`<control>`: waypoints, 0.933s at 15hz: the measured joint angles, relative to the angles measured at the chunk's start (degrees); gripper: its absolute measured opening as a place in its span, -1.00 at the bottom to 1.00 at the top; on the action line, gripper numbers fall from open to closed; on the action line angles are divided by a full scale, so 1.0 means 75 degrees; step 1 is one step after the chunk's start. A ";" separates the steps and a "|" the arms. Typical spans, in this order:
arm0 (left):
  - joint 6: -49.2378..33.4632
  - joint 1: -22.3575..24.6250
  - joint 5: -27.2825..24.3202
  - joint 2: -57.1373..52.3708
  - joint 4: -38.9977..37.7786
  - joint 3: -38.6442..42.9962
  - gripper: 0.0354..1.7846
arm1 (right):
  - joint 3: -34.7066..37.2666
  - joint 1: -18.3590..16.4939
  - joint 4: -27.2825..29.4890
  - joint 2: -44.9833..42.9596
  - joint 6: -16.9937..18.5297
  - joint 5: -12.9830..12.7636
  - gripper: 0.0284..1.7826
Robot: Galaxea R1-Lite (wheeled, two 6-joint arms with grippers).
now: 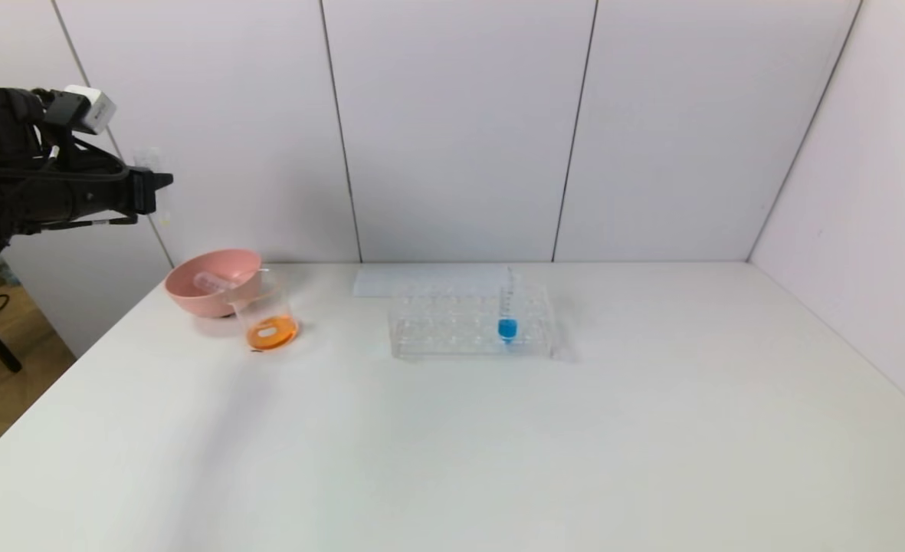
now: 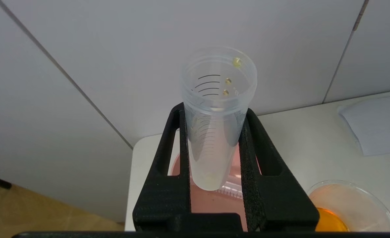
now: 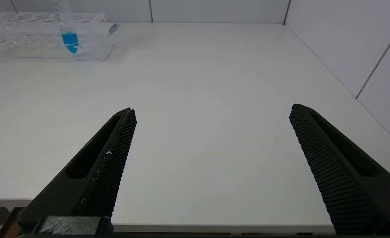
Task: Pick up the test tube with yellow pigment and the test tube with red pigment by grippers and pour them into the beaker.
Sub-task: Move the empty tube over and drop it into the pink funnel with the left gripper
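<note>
My left gripper (image 1: 159, 192) hangs high at the table's far left, above the pink bowl (image 1: 180, 285), and is shut on the test tube with yellow pigment (image 2: 219, 76). That tube looks almost empty, with a few yellow drops near its mouth. The left gripper (image 2: 214, 114) pinches it across its body. The beaker (image 1: 270, 316) stands beside the bowl with orange liquid in its bottom; in the left wrist view the beaker (image 2: 350, 201) lies below and to the side. No tube with red pigment in it shows. My right gripper (image 3: 211, 110) is open over bare table near the front edge.
A clear tube (image 1: 214, 280) lies in the pink bowl (image 2: 208, 205). A clear rack (image 1: 452, 326) at mid-table holds an upright tube of blue liquid (image 1: 507, 316). A white sheet (image 1: 391, 280) lies behind the rack. Wall panels close the back and right.
</note>
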 joint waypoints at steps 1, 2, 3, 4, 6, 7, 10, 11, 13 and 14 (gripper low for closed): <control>-0.0427 -0.0011 0.0133 0.0033 -0.0122 0.0197 -0.53 | 0.0000 0.0000 0.0000 0.0000 0.0000 0.0000 0.91; -0.0832 -0.0015 0.0224 0.0065 -0.0268 0.0449 -0.53 | 0.0000 0.0000 0.0000 0.0000 0.0000 0.0000 0.91; -0.1130 -0.0015 0.0257 0.0117 -0.0431 0.0655 -0.53 | 0.0000 0.0000 0.0000 0.0000 -0.0003 0.0000 0.91; -0.1317 -0.0015 0.0262 0.0198 -0.0606 0.0816 -0.53 | 0.0000 0.0000 0.0000 0.0000 0.0000 0.0002 0.91; -0.1398 -0.0033 0.0247 0.0429 -0.0975 0.1001 -0.53 | 0.0000 0.0000 0.0000 0.0000 -0.0003 0.0002 0.91; -0.1398 -0.0037 0.0244 0.0561 -0.1170 0.1045 -0.53 | 0.0000 0.0000 0.0000 0.0000 0.0000 0.0005 0.91; -0.1310 -0.0081 0.0239 0.0928 -0.1677 0.1162 -0.53 | 0.0000 0.0000 0.0000 0.0000 0.0000 0.0000 0.91; -0.1310 -0.0111 0.0229 0.1047 -0.1786 0.1180 -0.53 | 0.0000 0.0000 0.0000 0.0000 0.0000 0.0002 0.91; -0.1320 -0.0166 0.0224 0.1256 -0.1885 0.1195 -0.53 | 0.0000 0.0000 0.0000 0.0000 0.0000 0.0002 0.91; -0.1360 -0.0192 0.0224 0.1344 -0.1915 0.1180 -0.53 | 0.0000 0.0000 0.0000 0.0000 0.0000 0.0005 0.91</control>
